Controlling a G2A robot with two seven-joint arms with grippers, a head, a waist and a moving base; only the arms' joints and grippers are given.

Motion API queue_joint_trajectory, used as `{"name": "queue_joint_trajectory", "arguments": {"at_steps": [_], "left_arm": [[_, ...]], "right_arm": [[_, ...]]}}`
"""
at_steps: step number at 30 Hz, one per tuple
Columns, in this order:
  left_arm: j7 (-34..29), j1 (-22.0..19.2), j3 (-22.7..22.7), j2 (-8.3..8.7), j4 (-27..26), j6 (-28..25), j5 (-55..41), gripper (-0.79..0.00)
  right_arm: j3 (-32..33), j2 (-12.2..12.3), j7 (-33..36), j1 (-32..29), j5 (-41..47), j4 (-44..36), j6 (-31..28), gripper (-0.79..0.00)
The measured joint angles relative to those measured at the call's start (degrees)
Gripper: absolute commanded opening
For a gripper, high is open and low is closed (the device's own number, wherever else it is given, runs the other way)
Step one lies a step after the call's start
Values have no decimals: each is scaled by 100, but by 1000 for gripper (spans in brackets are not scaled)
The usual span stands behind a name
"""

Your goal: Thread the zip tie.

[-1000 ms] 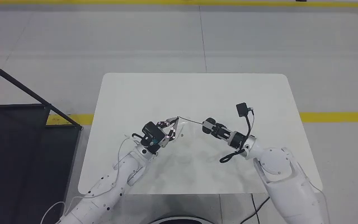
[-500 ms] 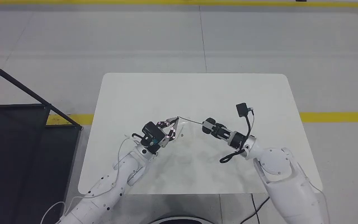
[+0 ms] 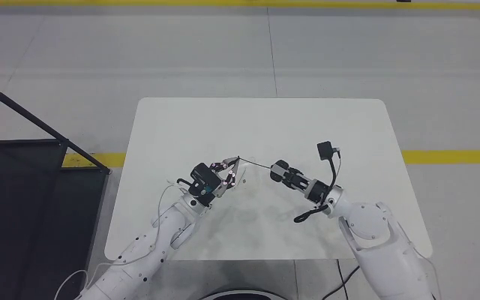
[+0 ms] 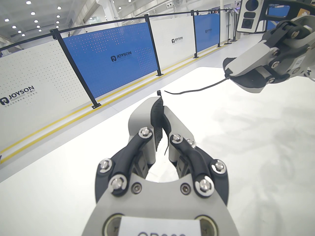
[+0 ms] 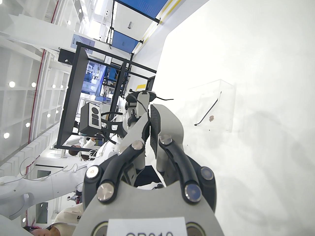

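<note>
The left claw [image 4: 157,105] is clamped on the head [image 4: 159,92] of the zip tie [image 4: 201,89], holding it just above its tips over the white worktop [image 4: 246,153]. The right claw [image 4: 231,76] is pinched together on the tail [image 4: 177,92], whose free tip hangs just beside the head, not yet through. The tail probably needs lining up straight with the slot, then a slow push. The thin strap likely bends easily.
</note>
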Motion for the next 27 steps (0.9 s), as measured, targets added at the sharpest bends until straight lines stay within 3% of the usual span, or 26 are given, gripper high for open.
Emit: {"name": "queue_joint_trajectory", "arguments": {"at_steps": [27], "left_arm": [[0, 0, 0, 0, 0, 0, 0, -785]], "right_arm": [[-6, -11, 8, 29, 1, 45, 49, -785]]}}
